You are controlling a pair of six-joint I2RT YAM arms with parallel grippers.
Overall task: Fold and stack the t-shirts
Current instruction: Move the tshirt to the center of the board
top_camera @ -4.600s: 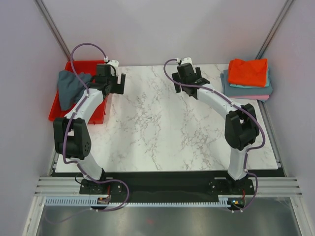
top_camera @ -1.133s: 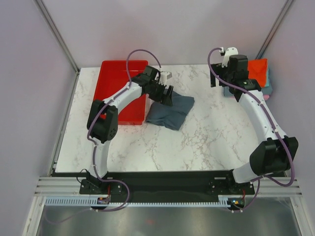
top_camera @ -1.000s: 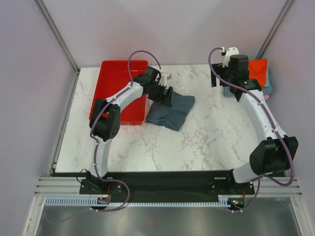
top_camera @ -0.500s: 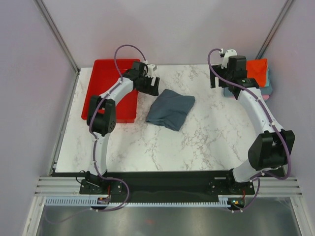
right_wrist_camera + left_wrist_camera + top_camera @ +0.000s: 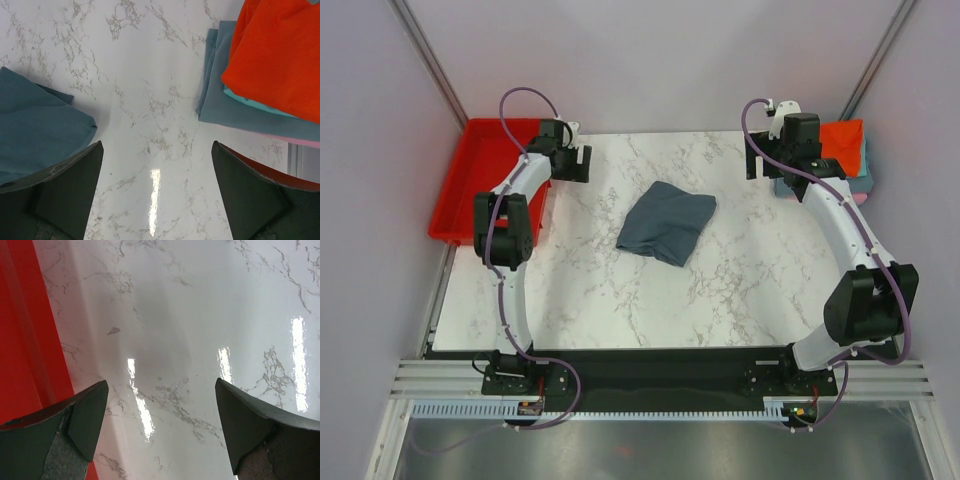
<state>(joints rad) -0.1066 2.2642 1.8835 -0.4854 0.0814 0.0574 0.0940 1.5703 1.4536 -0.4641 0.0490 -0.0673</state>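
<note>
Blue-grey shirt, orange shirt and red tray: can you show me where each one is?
blue-grey shirt (image 5: 666, 222), top view, middle of the cloth.
orange shirt (image 5: 280, 55), right wrist view, its top face.
red tray (image 5: 472, 185), top view, bare floor.

The arms (image 5: 838, 212) are white with black joints (image 5: 865, 300), looping purple cables (image 5: 523, 90) and dark wedge-shaped fingers (image 5: 85, 415).
</note>
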